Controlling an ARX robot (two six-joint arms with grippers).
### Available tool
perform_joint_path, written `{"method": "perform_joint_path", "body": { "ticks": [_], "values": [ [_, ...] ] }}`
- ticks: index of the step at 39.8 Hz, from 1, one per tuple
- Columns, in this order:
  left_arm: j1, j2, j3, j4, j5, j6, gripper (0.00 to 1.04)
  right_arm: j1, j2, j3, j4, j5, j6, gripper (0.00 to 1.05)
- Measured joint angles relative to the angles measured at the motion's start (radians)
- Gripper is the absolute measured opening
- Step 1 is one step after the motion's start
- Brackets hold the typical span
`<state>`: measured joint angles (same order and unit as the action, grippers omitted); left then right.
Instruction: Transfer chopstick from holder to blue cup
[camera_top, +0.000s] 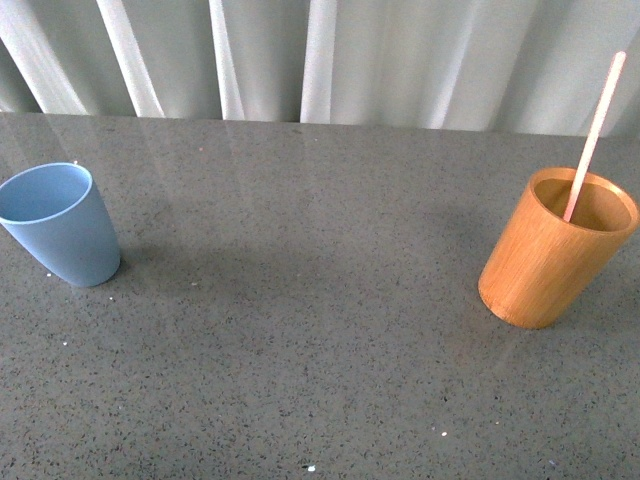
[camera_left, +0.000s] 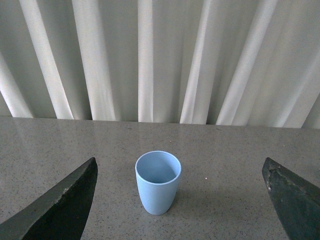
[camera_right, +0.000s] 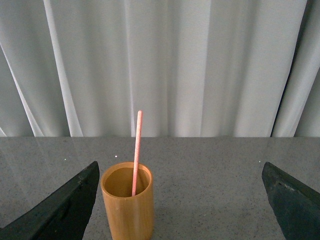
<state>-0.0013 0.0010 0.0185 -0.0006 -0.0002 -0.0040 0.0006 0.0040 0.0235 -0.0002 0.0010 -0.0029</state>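
A pale pink chopstick (camera_top: 597, 130) stands tilted in the orange-brown wooden holder (camera_top: 555, 250) at the right of the grey table. The light blue cup (camera_top: 60, 222) stands upright and empty at the far left. Neither arm shows in the front view. In the left wrist view the blue cup (camera_left: 158, 182) sits ahead of my open left gripper (camera_left: 180, 200), between its dark fingers (camera_left: 65, 205). In the right wrist view the holder (camera_right: 127, 202) with the chopstick (camera_right: 136, 150) stands ahead of my open right gripper (camera_right: 180, 200), close to one of its fingers (camera_right: 70, 207).
White pleated curtains (camera_top: 320, 55) hang behind the table's far edge. The grey speckled tabletop (camera_top: 300, 330) stretches between cup and holder, with a few tiny white crumbs (camera_top: 312, 467) near the front.
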Motion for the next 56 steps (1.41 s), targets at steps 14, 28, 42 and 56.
{"method": "perform_joint_path", "body": {
  "ticks": [14, 28, 42, 56],
  "values": [
    [0.000, 0.000, 0.000, 0.000, 0.000, 0.000, 0.98, 0.000, 0.000, 0.000, 0.000, 0.000, 0.000, 0.95],
    [-0.016, 0.309, 0.087, -0.128, -0.384, -0.235, 0.98, 0.000, 0.000, 0.000, 0.000, 0.000, 0.000, 0.95],
    [0.165, 0.874, 0.414, -0.064, -0.137, -0.166, 0.98, 0.000, 0.000, 0.000, 0.000, 0.000, 0.000, 0.95],
    [0.095, 1.341, 0.778, -0.239, -0.087, -0.082, 0.98, 0.000, 0.000, 0.000, 0.000, 0.000, 0.000, 0.95]
  ]
}}
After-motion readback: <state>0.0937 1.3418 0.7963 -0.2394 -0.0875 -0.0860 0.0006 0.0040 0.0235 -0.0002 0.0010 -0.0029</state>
